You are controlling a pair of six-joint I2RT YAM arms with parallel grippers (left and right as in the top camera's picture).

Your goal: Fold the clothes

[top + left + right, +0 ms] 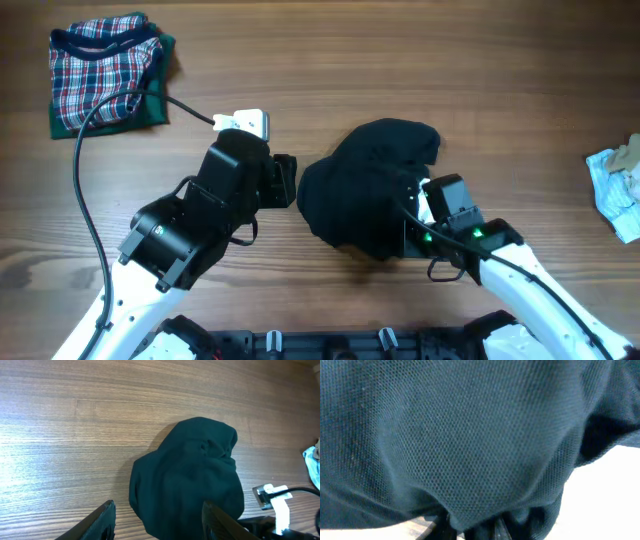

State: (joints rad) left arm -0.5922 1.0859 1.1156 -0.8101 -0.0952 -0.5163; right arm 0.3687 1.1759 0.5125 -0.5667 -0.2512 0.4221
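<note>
Nearest me, my right gripper [470, 531] is buried in the near right edge of the black shirt [370, 185], its fingers pinching a gathered fold, which I judge is my handle for pulling the heap open. My left gripper [285, 183] hovers high above the table, off the shirt's left edge with fingers spread and empty, placed to take a second hold. The shirt lies bunched mid-table [300, 60], nothing folded yet. Farther off, the plaid garment [100, 75] and the pale cloth [620, 185] lie well clear.
</note>
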